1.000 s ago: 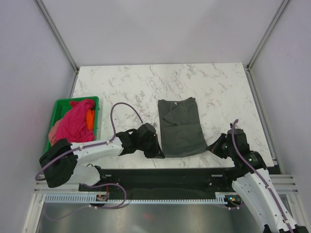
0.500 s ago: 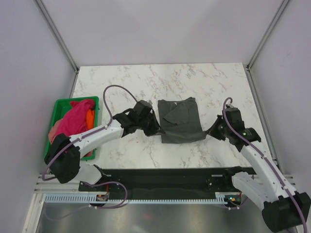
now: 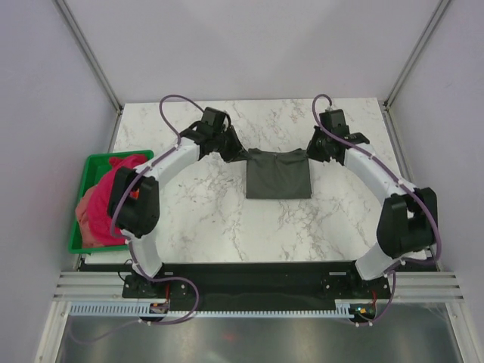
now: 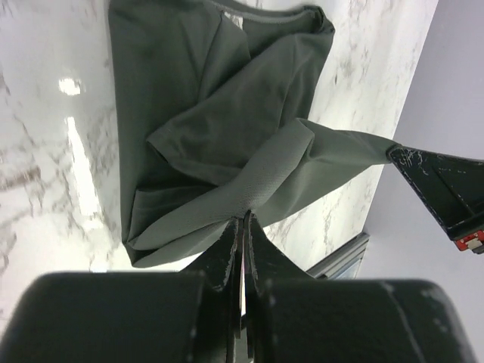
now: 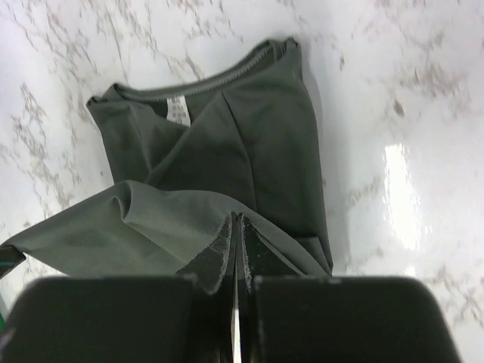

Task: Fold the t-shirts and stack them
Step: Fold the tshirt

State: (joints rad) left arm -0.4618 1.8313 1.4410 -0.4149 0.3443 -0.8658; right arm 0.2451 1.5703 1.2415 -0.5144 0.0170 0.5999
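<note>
Cloth of the grey t-shirt lies as a neat upright rectangle near the middle of the marble table, a little toward the far side. The left gripper sits at its far left corner and the right gripper at its far right corner, the two well apart with the shirt's far edge stretched between them. Both pairs of jaws are closed tight, each pinching a thin fold of the grey cloth: in the left wrist view the fingertips meet on a band of fabric that runs off to the right gripper's black tip, and in the right wrist view the fingertips nip the same band from the other end. That held band is raised a little off the layer below, while the rest of the shirt lies flat on the marble. The lower layer shows the collar with a small white label inside it, and a sleeve folded inward across the chest. At the left edge of the table stands the green bin, well apart from the grey shirt. In it are heaped the magenta t-shirt and, toward the near left corner, the paler pink t-shirt, both crumpled and unfolded. Neither gripper is near the bin or its contents
</note>
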